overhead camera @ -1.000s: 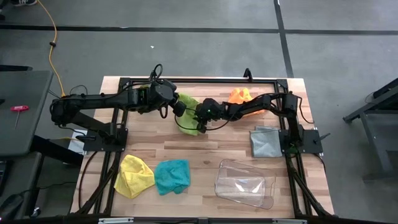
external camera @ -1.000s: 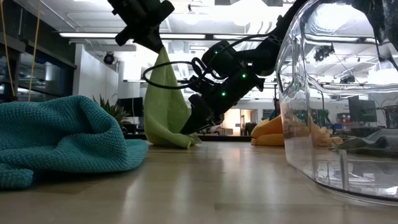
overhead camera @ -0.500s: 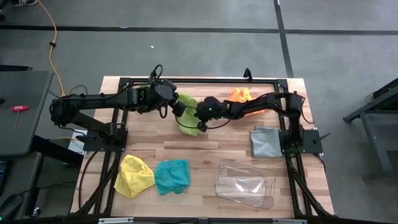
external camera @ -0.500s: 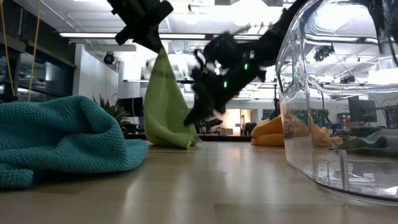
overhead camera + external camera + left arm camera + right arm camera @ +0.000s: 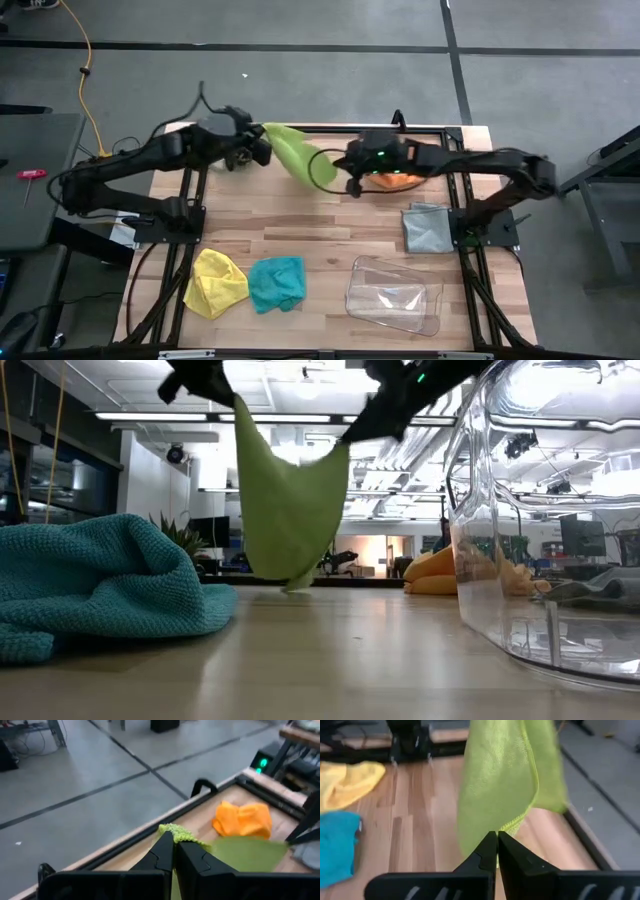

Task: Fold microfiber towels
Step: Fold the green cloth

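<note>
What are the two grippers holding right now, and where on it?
Both hold the lime green towel, lifted above the table: the left gripper is shut on one top corner, and the right gripper is shut on its edge at the other end.

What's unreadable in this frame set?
- Orange towel: the right arm covers most of it in the high view.
- Grey towel: fold state too small to judge from above.
</note>
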Motion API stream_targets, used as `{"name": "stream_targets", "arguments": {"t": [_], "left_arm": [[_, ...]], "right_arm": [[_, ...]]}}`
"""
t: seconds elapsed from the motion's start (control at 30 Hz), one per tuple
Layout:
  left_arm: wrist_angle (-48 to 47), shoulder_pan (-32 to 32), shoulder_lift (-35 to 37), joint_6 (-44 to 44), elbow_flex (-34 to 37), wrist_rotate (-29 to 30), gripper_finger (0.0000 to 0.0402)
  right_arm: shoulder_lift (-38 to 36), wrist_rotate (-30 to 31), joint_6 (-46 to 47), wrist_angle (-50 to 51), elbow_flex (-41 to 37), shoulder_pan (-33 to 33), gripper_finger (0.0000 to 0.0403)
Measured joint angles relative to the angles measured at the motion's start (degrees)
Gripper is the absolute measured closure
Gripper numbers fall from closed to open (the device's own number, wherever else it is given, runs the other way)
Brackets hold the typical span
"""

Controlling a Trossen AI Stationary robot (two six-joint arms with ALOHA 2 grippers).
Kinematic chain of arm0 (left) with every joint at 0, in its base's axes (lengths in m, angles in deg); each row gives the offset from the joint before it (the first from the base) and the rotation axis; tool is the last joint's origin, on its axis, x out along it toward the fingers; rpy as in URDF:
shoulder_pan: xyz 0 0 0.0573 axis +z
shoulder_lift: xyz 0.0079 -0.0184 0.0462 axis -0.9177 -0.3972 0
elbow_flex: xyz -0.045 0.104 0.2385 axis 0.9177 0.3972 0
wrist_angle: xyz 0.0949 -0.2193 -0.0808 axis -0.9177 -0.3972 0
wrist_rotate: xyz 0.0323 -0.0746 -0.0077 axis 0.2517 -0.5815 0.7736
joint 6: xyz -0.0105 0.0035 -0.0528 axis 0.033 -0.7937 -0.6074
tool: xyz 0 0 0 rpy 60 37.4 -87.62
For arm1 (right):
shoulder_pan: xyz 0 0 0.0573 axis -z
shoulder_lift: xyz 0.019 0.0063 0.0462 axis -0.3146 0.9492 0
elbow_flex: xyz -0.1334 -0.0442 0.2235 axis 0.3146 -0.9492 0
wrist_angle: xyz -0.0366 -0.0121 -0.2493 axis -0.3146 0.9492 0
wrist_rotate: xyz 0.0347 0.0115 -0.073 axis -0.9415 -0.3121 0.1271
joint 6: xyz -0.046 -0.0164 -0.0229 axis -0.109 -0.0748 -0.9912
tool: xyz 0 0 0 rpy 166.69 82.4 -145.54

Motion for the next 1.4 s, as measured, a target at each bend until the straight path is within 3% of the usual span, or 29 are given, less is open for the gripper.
{"name": "stream_targets", "arguments": {"t": [0.3,0.43,0.6,0.77,0.97,1.13,1.4], "left_arm": [[-1.9,-0.2,3.0,3.9,0.0,-13.7,0.0401],[-2.0,-0.2,0.9,9.4,0.0,-18.7,0.0401],[-4.5,-0.7,-2.6,12.0,0.0,-19.4,0.0401],[-12.0,-4.4,-5.9,13.9,0.0,-18.4,0.0401],[-14.8,-9.0,-7.5,14.8,0.1,-11.8,0.0401],[-14.8,-7.6,-6.3,21.8,0.1,-3.5,0.0401],[-14.6,-2.9,-3.9,35.3,0.0,4.4,0.0401]], "right_arm": [[-15.1,8.7,2.2,12.5,0.0,0.1,0.0403],[-17.9,9.6,3.1,14.8,0.0,0.2,0.0403],[-18.0,9.4,4.7,16.3,0.0,-0.3,0.0403],[-17.7,9.8,5.2,18.5,0.0,-2.2,0.0403],[-17.7,16.0,2.9,18.9,0.0,-2.7,0.0403],[-17.7,16.8,-0.4,18.7,0.0,0.4,0.0403],[-17.7,17.2,-4.0,15.9,0.0,3.9,0.0403]]}}
